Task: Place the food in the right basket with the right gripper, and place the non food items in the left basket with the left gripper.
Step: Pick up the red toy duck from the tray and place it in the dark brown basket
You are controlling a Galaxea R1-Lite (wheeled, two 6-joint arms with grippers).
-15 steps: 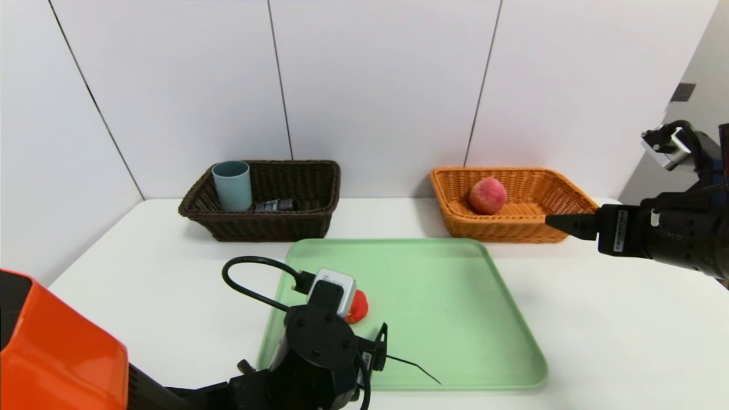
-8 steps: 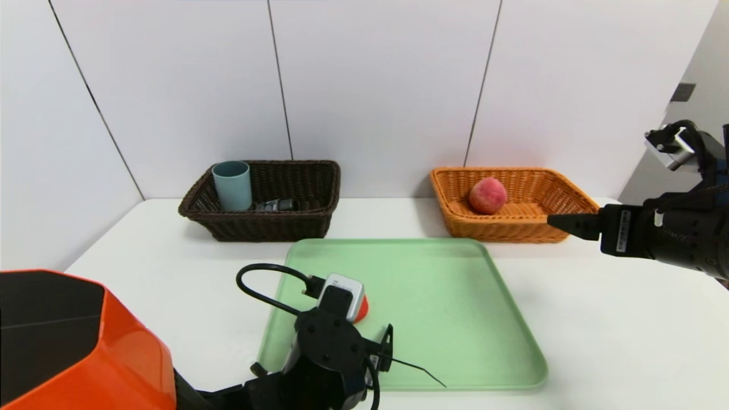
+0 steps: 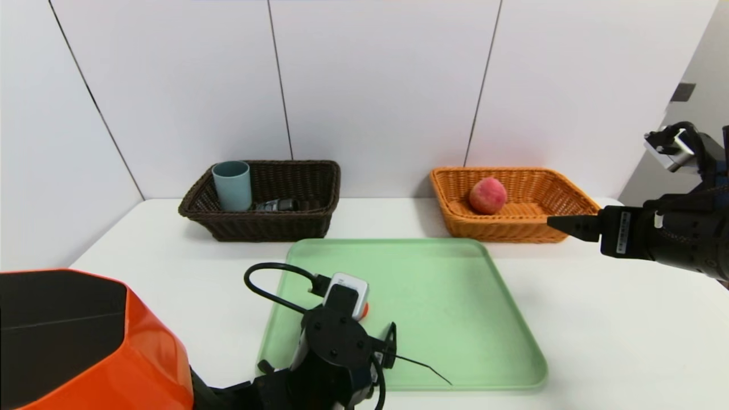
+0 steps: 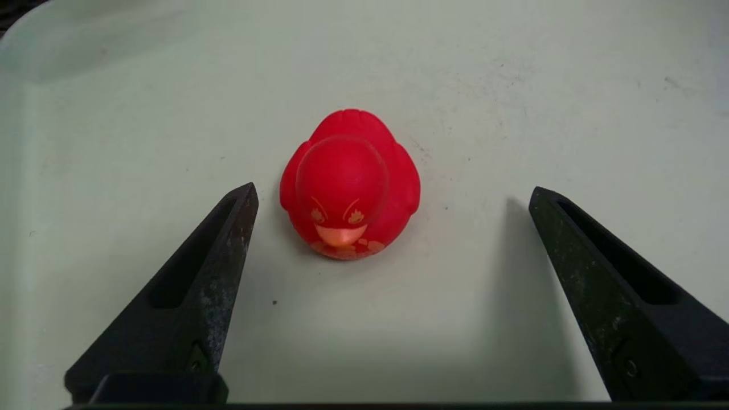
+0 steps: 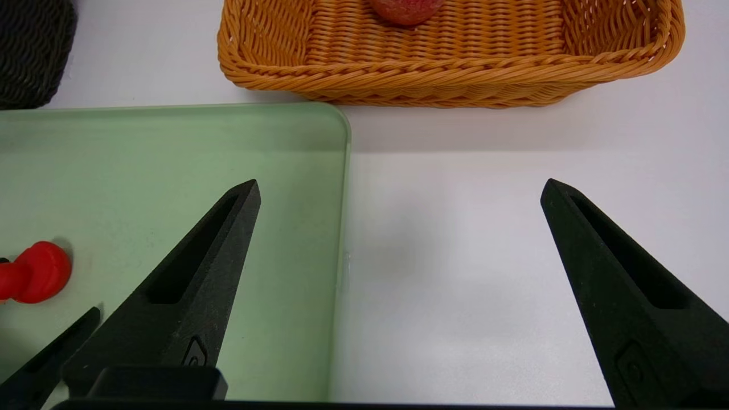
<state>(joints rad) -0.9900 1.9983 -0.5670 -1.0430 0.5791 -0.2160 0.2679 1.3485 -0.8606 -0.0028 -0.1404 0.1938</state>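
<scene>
The tiny red duck-like toy (image 4: pixel 350 185) stands on the green tray (image 3: pixel 455 307), facing my left gripper (image 4: pixel 393 189). That gripper is open, hovers low over the tray, and has the toy just ahead between its fingertips, nearer one finger and touching neither. In the head view the left wrist hides most of the toy (image 3: pixel 364 310). The blue-grey cup (image 3: pixel 232 185) and the black tube (image 3: pixel 276 204) lie in the dark brown left basket (image 3: pixel 256 215). The peach (image 3: pixel 488 195) sits in the orange right basket (image 3: pixel 569 196). My right gripper (image 5: pixel 400 185) hangs open and empty above the table, right of the tray.
The tray (image 5: pixel 171 159) lies in the middle of the white table (image 3: pixel 598 319), in front of both baskets, which stand against the back wall. The left arm's orange shell (image 3: pixel 85 341) fills the near left corner.
My left arm has moved right and slightly down over the tray, and its wrist now covers more of the red toy. The right arm has barely shifted.
</scene>
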